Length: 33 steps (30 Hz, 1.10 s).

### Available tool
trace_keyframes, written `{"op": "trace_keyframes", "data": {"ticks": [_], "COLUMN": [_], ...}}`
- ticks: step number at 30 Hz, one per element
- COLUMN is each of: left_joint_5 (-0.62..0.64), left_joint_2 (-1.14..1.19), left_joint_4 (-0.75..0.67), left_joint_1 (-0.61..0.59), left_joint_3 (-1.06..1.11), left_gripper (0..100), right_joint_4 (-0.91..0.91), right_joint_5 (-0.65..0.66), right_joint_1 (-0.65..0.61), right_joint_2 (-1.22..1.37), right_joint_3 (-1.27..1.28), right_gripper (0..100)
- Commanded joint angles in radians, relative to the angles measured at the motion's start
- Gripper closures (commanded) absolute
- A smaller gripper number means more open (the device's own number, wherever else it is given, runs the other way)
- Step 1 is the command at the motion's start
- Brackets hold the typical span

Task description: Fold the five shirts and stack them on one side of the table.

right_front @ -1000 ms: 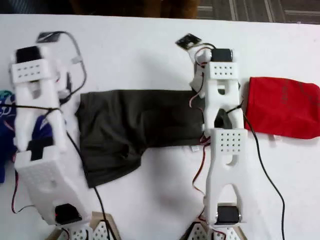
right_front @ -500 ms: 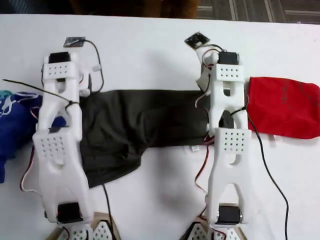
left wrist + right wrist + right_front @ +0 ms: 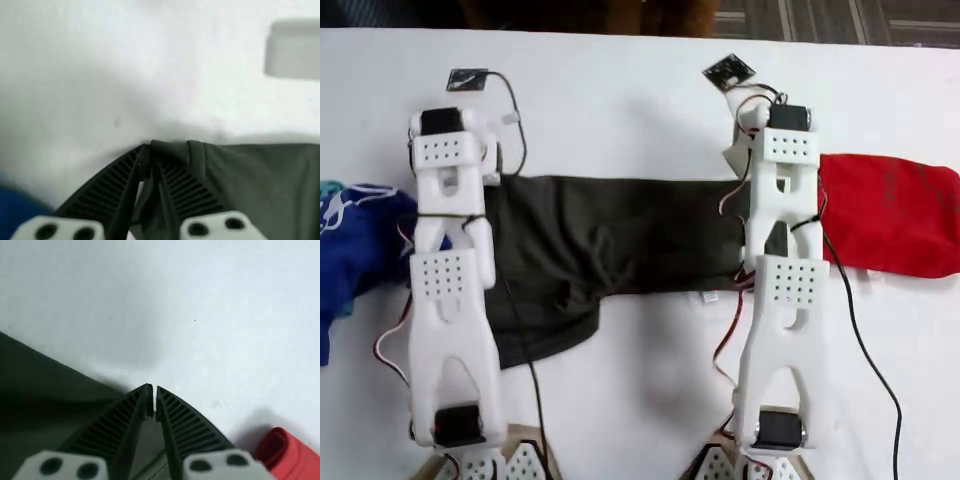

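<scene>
- Left gripper (image 3: 150, 150): jaws closed, pinching a far corner of the dark shirt (image 3: 610, 240), with cloth bunched at the tips.
- Right gripper (image 3: 151, 390): jaws closed on the opposite far corner of the same shirt, just beside the red shirt (image 3: 890, 215).
- Dark shirt: spread flat across the middle of the white table (image 3: 620, 110), between the two arms, one sleeve trailing toward the near edge.
- Red shirt: folded, lying at the table's right side.
- Blue shirt (image 3: 360, 235): crumpled at the left edge.
</scene>
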Motion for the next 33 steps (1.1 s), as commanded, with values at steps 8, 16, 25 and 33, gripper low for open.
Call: {"op": "trace_keyframes", "data": {"ticks": [8,16,25,33], "left_joint_5": [-0.003,-0.078,-0.313,-0.634], "left_joint_2": [-0.008,-0.359,-0.941,-1.166], "left_joint_4": [0.121,0.123,0.117,0.115], "left_joint_1": [-0.074,-0.135,-0.307,-0.674], "left_joint_3": [-0.217,0.245,1.075,1.428], "left_gripper": [96,89,89,89], "right_joint_4": [-0.016,0.314,0.346,0.318], "right_joint_5": [-0.037,-0.097,-0.101,-0.098], "right_joint_1": [0.067,-0.039,-0.4,-0.751], "right_joint_2": [-0.053,-0.179,-0.429,-0.545], "right_joint_3": [-0.064,-0.236,0.052,0.407], "right_gripper": [98.1,98.1,98.1,98.1]}}
